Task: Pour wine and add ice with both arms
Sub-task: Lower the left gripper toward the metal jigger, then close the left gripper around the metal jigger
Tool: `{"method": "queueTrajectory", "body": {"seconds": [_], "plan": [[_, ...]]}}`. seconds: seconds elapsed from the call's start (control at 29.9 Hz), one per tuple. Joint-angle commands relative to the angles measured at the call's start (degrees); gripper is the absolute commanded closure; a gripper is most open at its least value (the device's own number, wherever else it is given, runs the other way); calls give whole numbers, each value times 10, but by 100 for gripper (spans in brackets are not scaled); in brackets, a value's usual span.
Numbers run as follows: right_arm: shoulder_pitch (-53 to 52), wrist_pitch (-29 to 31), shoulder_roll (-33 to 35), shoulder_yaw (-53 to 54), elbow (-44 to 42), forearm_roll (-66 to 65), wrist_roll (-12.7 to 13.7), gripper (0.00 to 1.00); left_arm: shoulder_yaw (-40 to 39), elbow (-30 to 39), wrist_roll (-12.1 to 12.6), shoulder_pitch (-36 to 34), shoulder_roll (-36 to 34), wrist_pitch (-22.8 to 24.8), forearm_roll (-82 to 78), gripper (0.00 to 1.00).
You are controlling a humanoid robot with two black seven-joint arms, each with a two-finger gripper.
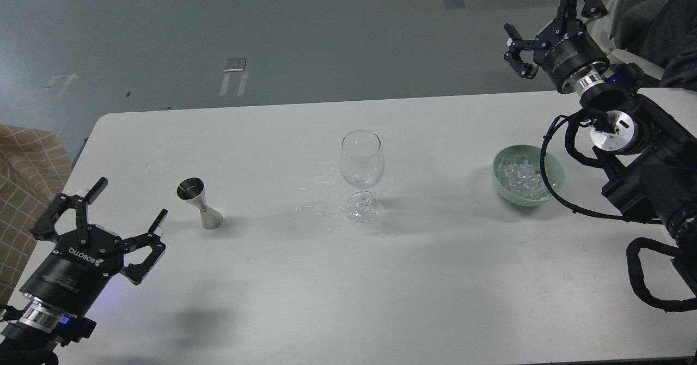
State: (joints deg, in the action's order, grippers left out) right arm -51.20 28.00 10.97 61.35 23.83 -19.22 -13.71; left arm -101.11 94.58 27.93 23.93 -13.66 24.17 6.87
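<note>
A clear stemmed wine glass (362, 173) stands upright in the middle of the white table (348, 278). A small steel jigger (199, 203) stands to its left; any wine in it cannot be made out. A pale green bowl (556, 170) at the right holds several clear ice cubes (521, 178). My left gripper (129, 202) is open and empty at the front left, just left of the jigger. My right gripper (550, 23) is open and empty, raised beyond the table's far right edge, well above and behind the bowl.
Small clear droplets or splashes lie on the table around the glass's foot (321, 204). A beige checked cloth (27, 190) hangs at the left edge. A grey chair (653, 11) stands behind the right arm. Black cables (561, 190) loop over the bowl's right rim.
</note>
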Motion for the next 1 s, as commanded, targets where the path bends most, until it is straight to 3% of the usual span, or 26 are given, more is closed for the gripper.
{"method": "queueTrajectory", "body": {"seconds": [0.0,0.4,0.43,0.57,0.73,0.97], "plan": [[0,0,0,0,0,-1,0,0,6,-6,1,2,31,-9,-7,2],[1,0,-1,-1,-1,-4,0,0,34,-48,-1,-58,94,-128,-73,2],[2,0,-2,-2,-1,-4,0,0,42,-57,-2,-78,95,-160,-95,2],[2,0,-2,-2,-1,-5,0,0,43,-67,-7,-107,96,-213,-106,2],[2,0,-2,-2,-1,-6,0,0,43,-71,-24,-119,96,-239,-106,2],[7,0,-3,-2,-1,-6,0,0,44,-78,-24,-121,112,-243,-107,2]]}}
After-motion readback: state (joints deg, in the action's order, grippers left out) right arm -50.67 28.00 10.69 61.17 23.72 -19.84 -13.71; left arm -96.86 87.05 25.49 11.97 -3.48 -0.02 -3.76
